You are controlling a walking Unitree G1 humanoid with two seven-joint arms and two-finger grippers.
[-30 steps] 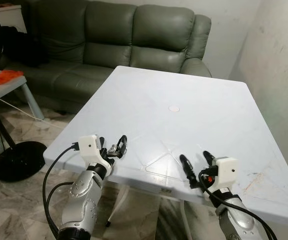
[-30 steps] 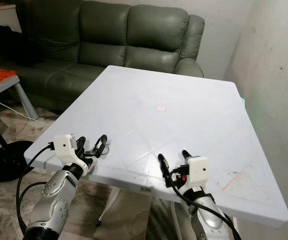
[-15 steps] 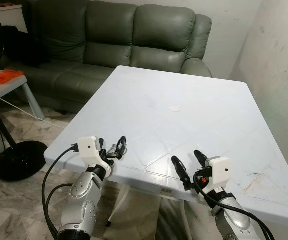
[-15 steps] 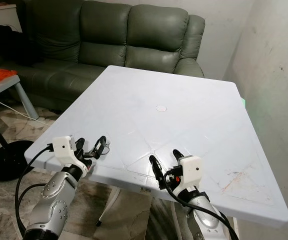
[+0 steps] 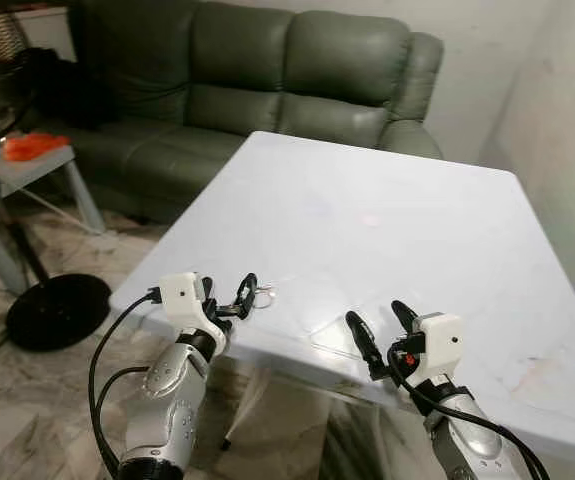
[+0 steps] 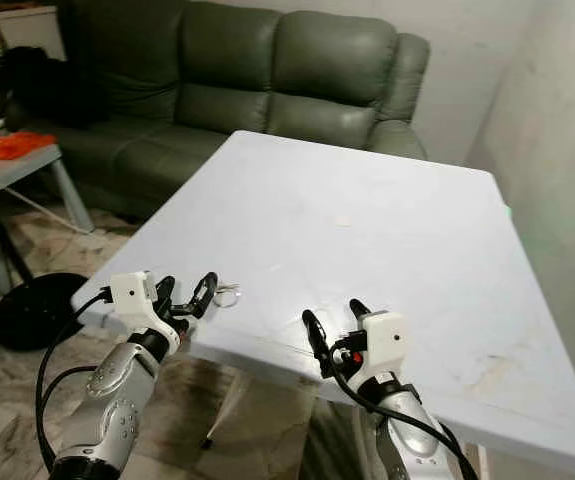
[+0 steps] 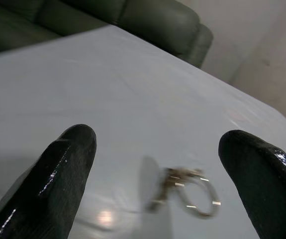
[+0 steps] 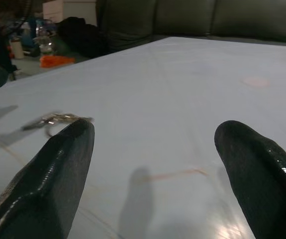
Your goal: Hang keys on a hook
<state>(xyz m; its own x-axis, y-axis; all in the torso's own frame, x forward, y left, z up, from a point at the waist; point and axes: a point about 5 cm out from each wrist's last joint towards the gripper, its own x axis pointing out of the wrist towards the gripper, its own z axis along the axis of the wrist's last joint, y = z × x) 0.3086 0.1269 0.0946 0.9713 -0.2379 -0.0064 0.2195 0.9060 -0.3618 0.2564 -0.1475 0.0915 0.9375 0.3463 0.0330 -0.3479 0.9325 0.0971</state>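
**Entry: keys at tabletop edge, both claws open, grasp not yet made**

Item: keys [image 7: 190,191], a small metal ring with an attached piece, lying flat on the white tabletop [image 5: 417,230] close to its near left edge.

Left claw [image 5: 229,297]: fingers apart, holding nothing, poised at that edge with the keys just ahead, between the lines of its two fingers [image 7: 65,164].

Right claw [image 5: 379,330]: fingers apart, empty, over the near edge further right, well apart from the keys.

Hook: none can be made out in these pictures.

Surroundings: green sofa [image 5: 267,70] beyond the tabletop; fan base [image 5: 57,310] on the floor to the left.

Risks, as judged:
- The keys are thin and lie flat, so fingers closing above them would likely pinch air.
- A sideways nudge could slide them off the nearby edge to the floor.
- Gripping the loose piece and not the ring may let the bunch swing or slip in carrying.
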